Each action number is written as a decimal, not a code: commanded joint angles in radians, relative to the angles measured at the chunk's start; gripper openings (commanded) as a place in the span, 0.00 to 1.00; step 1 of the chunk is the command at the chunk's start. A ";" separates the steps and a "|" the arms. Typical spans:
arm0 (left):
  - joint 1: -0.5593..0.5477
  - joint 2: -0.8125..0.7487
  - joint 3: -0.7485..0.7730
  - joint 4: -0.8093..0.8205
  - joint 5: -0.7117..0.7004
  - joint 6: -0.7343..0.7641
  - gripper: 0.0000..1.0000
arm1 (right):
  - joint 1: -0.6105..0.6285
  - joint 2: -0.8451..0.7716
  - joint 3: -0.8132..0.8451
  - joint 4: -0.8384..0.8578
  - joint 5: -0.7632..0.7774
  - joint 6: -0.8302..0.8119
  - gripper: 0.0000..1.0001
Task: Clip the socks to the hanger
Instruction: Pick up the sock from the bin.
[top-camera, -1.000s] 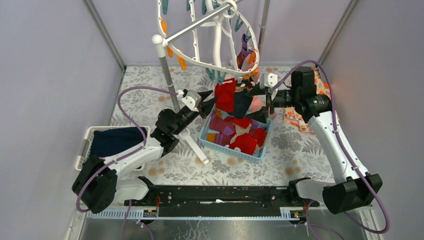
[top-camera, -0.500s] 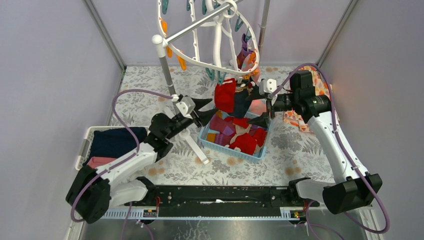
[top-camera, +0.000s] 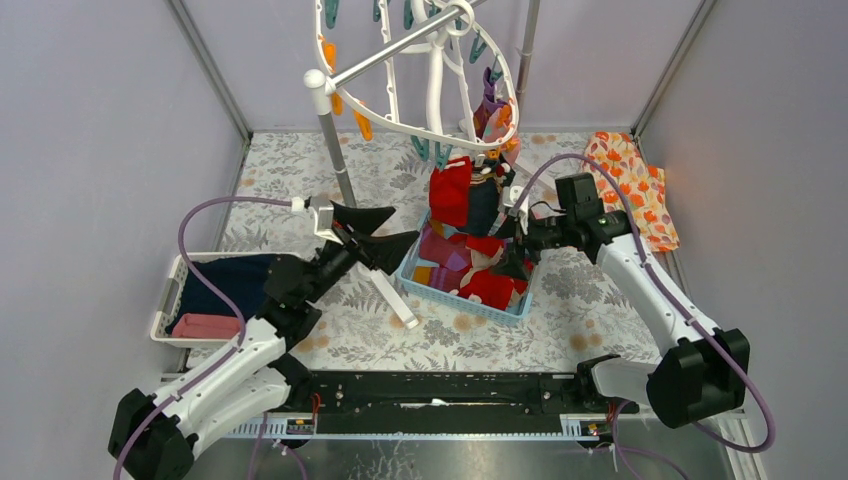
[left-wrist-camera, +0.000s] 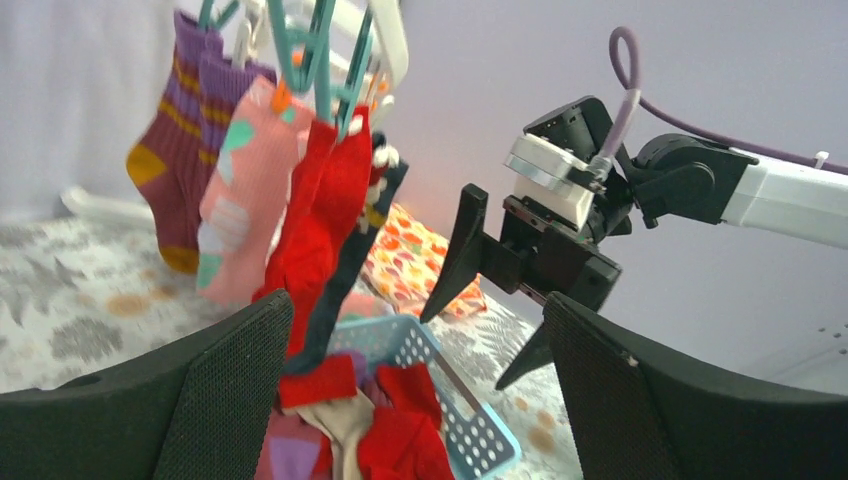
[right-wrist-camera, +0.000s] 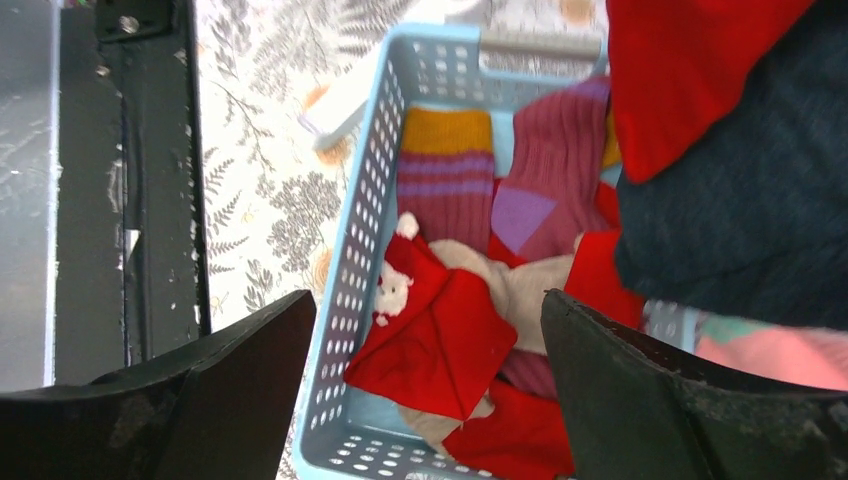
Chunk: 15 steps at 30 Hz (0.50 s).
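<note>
Floral bench (top-camera: 300, 195), mid-frame: left pincer (top-camera: 385, 230) springs wide and empty, leaving a red sock (top-camera: 452, 190) clipped to the hanger (top-camera: 432, 128), as right pincer (top-camera: 512, 248), also gaping empty, drops toward the basket (top-camera: 460, 303).

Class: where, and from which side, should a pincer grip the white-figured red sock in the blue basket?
Likely its folded edge, from above: the red fabric sock lies uppermost in the pale blue perforated plastic basket, whose walls block sideways approaches.

socks (left-wrist-camera: 325, 215) are hanging from teal clips (left-wrist-camera: 330, 60) above a blue basket (left-wrist-camera: 470, 430); the right gripper (left-wrist-camera: 461, 353) is gaping wide beside them.
</note>
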 joint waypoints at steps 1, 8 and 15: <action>0.007 -0.027 -0.067 -0.075 0.015 -0.098 0.99 | 0.015 -0.015 -0.072 0.130 0.144 0.116 0.88; 0.008 -0.065 -0.267 0.069 -0.004 -0.151 0.98 | 0.015 0.075 -0.132 0.256 0.222 0.177 0.73; 0.007 -0.075 -0.350 0.146 0.012 -0.167 0.97 | 0.029 0.199 -0.127 0.157 0.229 0.002 0.72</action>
